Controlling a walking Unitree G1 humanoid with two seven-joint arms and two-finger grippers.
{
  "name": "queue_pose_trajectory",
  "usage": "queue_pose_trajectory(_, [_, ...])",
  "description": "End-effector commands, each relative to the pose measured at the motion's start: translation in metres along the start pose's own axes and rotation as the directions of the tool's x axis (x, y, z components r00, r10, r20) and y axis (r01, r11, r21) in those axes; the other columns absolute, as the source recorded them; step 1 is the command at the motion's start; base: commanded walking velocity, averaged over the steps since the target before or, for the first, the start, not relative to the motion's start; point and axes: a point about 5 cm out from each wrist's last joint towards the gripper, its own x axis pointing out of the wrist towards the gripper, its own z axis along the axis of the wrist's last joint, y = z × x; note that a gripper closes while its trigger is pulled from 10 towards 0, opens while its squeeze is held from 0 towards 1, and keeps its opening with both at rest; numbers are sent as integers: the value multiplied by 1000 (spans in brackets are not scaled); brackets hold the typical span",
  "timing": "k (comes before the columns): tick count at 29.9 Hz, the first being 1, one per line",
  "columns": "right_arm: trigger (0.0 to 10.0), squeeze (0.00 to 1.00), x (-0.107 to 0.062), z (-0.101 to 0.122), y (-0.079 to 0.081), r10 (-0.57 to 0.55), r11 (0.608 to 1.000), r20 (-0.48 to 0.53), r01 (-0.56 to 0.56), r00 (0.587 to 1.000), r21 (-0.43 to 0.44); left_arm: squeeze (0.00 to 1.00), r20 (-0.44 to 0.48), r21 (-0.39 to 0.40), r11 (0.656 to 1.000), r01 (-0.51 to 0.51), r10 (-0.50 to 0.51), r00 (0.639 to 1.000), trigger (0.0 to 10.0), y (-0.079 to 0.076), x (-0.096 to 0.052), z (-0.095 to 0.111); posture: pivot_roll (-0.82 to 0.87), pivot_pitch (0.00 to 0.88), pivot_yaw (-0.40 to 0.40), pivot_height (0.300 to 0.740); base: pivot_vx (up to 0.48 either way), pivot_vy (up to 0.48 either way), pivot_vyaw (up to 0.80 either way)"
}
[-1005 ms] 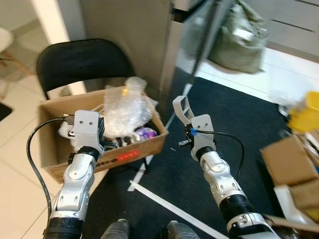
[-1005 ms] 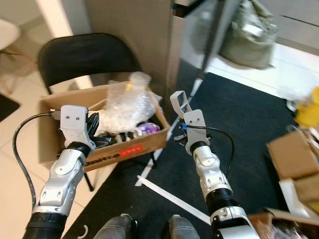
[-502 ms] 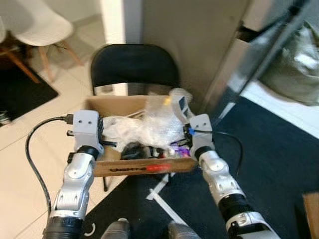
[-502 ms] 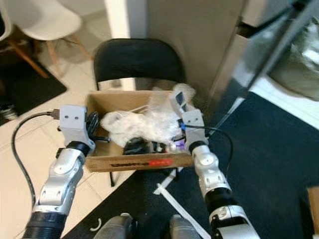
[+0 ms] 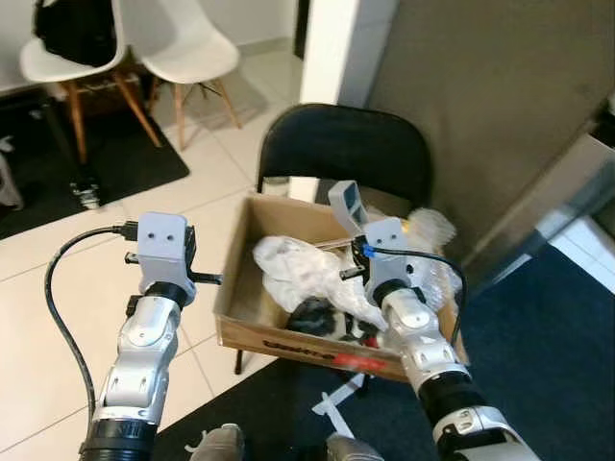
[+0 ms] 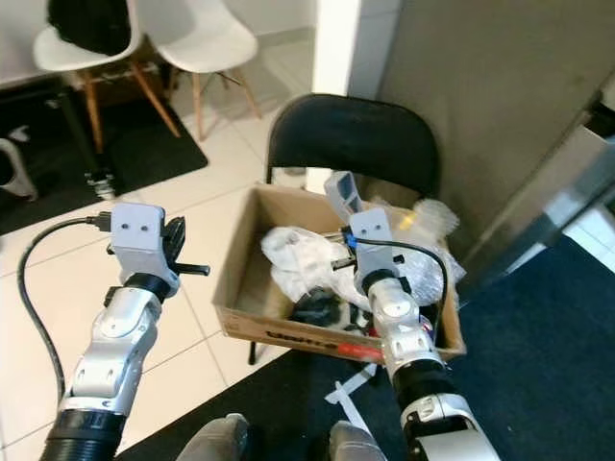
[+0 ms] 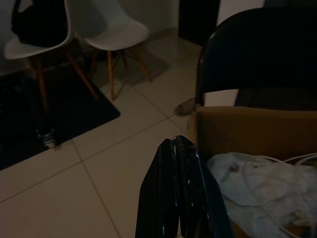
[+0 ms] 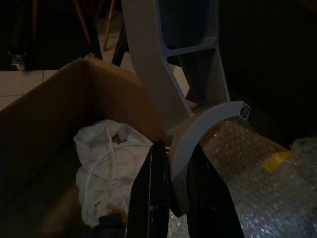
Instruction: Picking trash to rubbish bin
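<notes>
An open cardboard box rests on a black folding chair. It holds a white plastic bag, bubble wrap and a dark item. My right gripper is over the middle of the box, shut on a grey plastic bracket that sticks up above the fingers. My left gripper is shut and holds nothing, and is raised over the tiled floor just left of the box.
Two white chairs stand at the back left, one with a black bag, beside a dark mat. A grey wall rises behind the chair. Dark carpet lies to the right, with white tape by my feet.
The camera has swung left, so the box now sits centred. My right gripper with the grey bracket has gone from beside the box's right end to over its middle.
</notes>
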Motion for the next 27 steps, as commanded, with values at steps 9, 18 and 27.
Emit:
queue_pose_trajectory(9, [10000, 0, -2, -8, -9, -31, 1000, -36, 31, 999, 3, 0, -33, 41, 999, 31, -29, 999, 10000, -5, 1, -6, 70, 33, -65, 740, 87, 0, 0])
queue_pose_trajectory(18, [10000, 0, -1, -25, -7, 8, 994, -173, -27, 985, -103, 0, -134, 194, 970, 148, -124, 983, 10000, 0, 2, -22, 72, 40, -69, 740, 0, 0, 0])
queue_pose_trajectory(27, [10000, 0, -1, -44, 0, 110, 947, -344, -204, 933, -249, 0, -262, 250, 938, 239, -172, 950, 10000, 6, 2, -39, 71, 54, -82, 740, 0, 0, 0])
